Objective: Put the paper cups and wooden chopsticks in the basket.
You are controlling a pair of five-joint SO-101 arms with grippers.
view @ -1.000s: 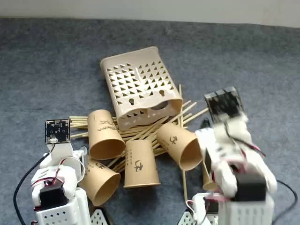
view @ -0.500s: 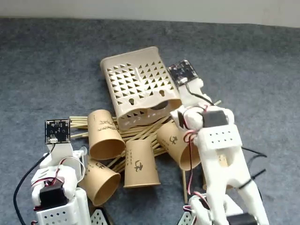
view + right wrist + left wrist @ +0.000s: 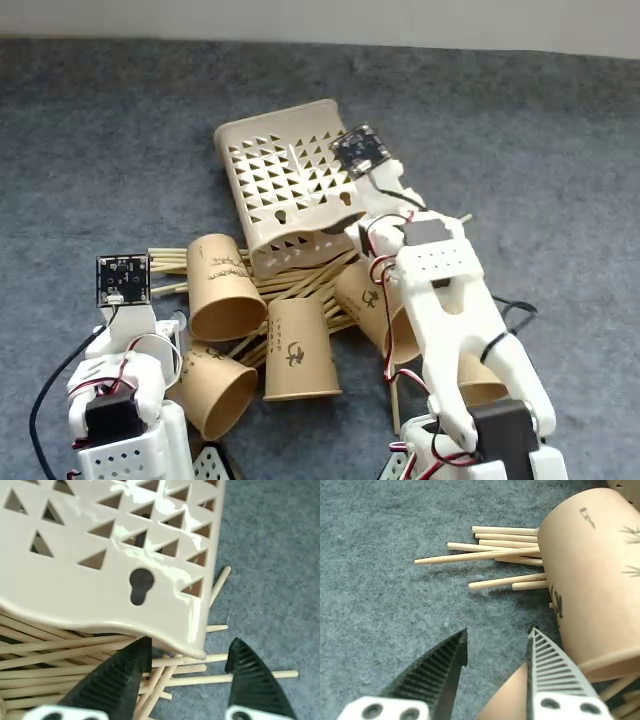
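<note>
Fingers of the right gripper are spread and empty, straddling the near corner of the basket. The right arm stretches forward over one of the cups. The left gripper, likewise spread and empty, hangs low by the left cups. The basket lies tipped over on the chopsticks, with cups on their sides along its near edge, outside it.

Grey felt table. Beige basket at frame centre, on its side, its lower edge resting on a spread of chopsticks. Cups lie on their sides at lower centre, over and beside the chopsticks. Chopstick ends poke out left of the cups and right of the basket.
</note>
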